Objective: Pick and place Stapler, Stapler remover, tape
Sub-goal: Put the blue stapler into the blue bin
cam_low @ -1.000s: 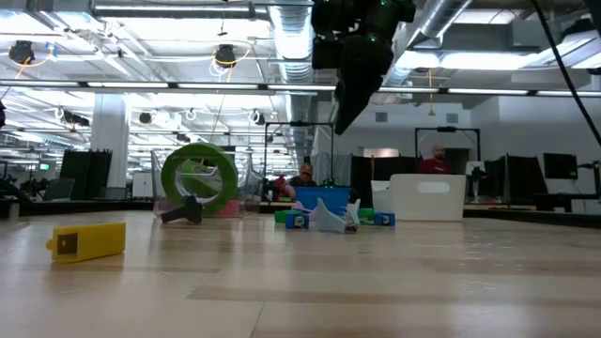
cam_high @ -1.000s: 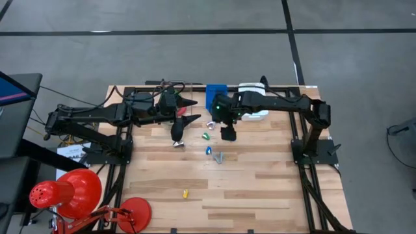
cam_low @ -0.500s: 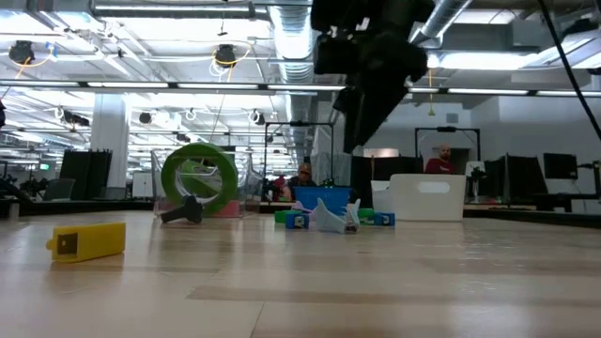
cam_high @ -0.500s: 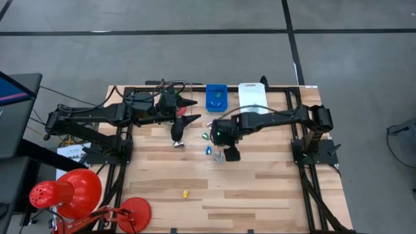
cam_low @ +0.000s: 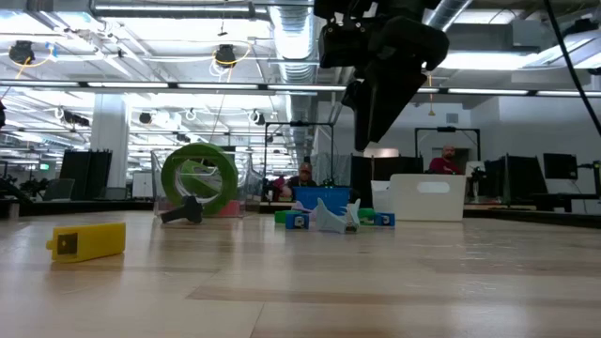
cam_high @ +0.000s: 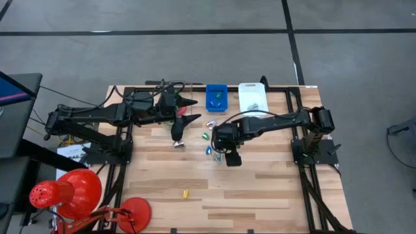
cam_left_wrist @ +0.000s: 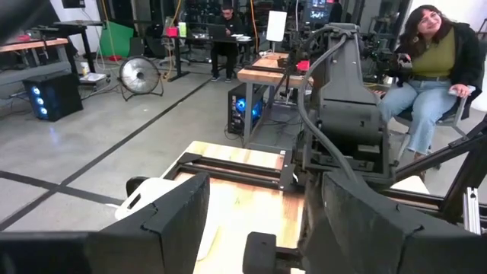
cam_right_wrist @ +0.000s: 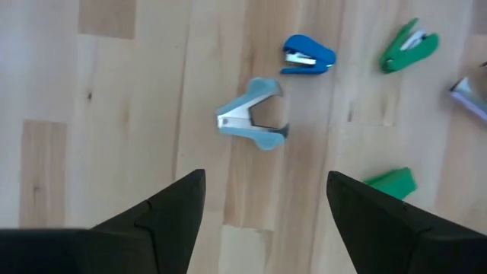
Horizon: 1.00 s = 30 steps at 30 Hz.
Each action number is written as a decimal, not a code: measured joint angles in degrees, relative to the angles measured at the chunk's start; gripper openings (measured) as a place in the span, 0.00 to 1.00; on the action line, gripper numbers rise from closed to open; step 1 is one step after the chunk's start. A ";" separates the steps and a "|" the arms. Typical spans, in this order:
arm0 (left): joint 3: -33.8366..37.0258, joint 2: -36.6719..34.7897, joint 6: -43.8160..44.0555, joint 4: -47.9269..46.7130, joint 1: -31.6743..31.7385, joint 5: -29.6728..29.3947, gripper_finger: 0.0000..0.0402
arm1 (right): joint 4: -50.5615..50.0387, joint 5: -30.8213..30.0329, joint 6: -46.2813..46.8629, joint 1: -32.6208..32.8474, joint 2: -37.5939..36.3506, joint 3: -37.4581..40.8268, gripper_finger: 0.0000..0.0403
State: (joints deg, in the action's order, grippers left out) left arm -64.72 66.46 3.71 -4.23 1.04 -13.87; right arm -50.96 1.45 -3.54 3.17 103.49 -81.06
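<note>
My right pincer (cam_right_wrist: 262, 199) hangs over the tabletop (cam_high: 260, 188), its two dark fingers spread wide with nothing between them, looking straight down on a pale blue-grey staple remover (cam_right_wrist: 252, 116). It lies flat on the wood near the middle of the tabletop, with its metal claws facing roughly towards a small blue stapler (cam_right_wrist: 307, 55) that sits near it but apart. A green stapler (cam_right_wrist: 410, 44) and another green piece (cam_right_wrist: 392, 182) lie off to one side, also apart from it.

I judge the remover to be light and rigid: hard plastic wings over thin steel jaws, sprung at the hinge. It should not bend or break, but the smooth plastic may slip, and a squeeze across the wings would only close the spring. I would take it across the hinged body, flat side to flat side, so that my fingers meet firm plastic. Being so light, it could skid on the wood if one finger touches first, so I should centre over it.

My left pincer (cam_high: 189, 111) waits spread and empty near the back of the tabletop, beside a green tape roll (cam_low: 198, 179) standing on edge.
</note>
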 joint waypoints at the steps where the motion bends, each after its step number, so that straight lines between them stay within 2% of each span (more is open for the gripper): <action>1: 0.01 0.00 0.01 0.16 0.02 0.00 0.61 | 0.12 0.00 -0.55 -0.35 -0.09 0.00 0.66; 16: 0.01 0.00 -0.01 0.92 0.00 0.00 0.61 | 1.53 0.13 -5.87 -4.27 -0.78 0.45 0.66; 26: 0.01 0.02 0.00 1.35 0.00 -0.01 0.61 | 3.46 -0.14 -6.06 -6.44 -9.21 10.66 0.66; 30: -0.01 0.02 -0.01 1.47 0.00 0.00 0.61 | 3.61 -3.09 -7.50 -6.73 -13.26 14.41 0.66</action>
State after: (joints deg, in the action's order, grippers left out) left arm -64.73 66.48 3.70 -2.76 1.04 -13.87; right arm -47.36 -1.64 -11.05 -3.55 90.23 -66.64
